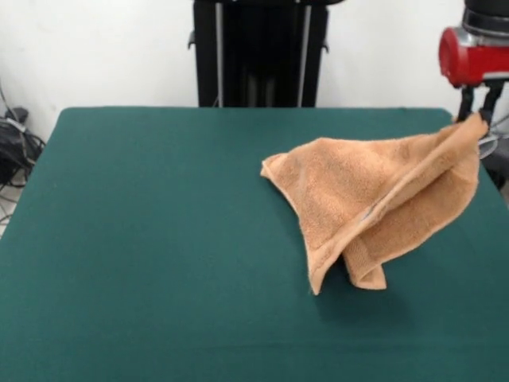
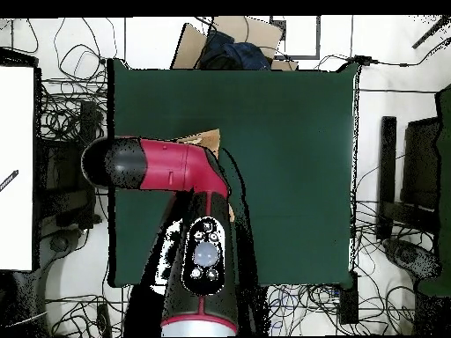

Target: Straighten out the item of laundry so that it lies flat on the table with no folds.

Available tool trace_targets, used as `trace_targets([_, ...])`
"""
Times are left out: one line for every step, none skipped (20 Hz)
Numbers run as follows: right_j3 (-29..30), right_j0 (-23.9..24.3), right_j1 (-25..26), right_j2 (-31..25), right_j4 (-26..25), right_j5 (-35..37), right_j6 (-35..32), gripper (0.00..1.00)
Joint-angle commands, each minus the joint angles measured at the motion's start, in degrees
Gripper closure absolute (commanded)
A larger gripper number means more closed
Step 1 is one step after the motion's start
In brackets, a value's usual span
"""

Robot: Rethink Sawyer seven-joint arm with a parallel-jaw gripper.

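Currently, the gripper (image 1: 478, 111) pinches one corner of the orange-tan towel (image 1: 374, 199), raised above the right side of the green table (image 1: 159, 239). Remaining cloth drapes down, folded over itself, its lower tips apparently touching the tabletop. Mid-straightening; next seems to call for dragging the corner outward, then lowering.

From above, your view of the towel (image 2: 204, 139) is almost wholly blocked: the arm (image 2: 167, 165) covers it, leaving only a small tan piece showing at the arm's upper edge. The gripper (image 1: 479, 102) is hidden there too. In the front view the arm is cut off by the top and right edges (only its red end shows), and you cannot see the finger tips behind the towel's raised corner. The towel's underside stays hidden
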State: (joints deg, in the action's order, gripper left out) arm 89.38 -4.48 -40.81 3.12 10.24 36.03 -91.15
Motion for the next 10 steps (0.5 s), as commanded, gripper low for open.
trace_targets([6.6, 1.2, -3.6, -4.5, 2.5, 5.7, -8.1, 1.0])
trace_targets([7.7, 1.3, -4.5, -4.6, 2.8, 5.9, -8.0, 1.0])
trace_targets([8.7, 1.3, -5.5, -4.6, 3.1, 6.2, -8.2, 1.0])
trace_targets([9.7, 1.3, -6.6, -4.6, 3.6, 6.9, -8.3, 1.0])
trace_targets([10.2, 0.9, -7.9, -4.0, 3.7, 8.0, -8.8, 1.0])
trace_targets([10.8, 0.5, -9.2, -3.4, 3.9, 9.0, -9.3, 1.0])
trace_targets([10.8, 0.0, -10.6, -2.6, 3.8, 10.4, -9.9, 1.0])
trace_targets([10.8, 0.0, -11.5, -2.2, 3.9, 11.2, -10.0, 1.0])
trace_targets([10.9, 0.3, -12.1, -2.2, 3.8, 11.6, -9.2, 1.0])
trace_targets([10.8, 1.0, -12.1, -2.6, 3.8, 12.0, -8.2, 1.0])
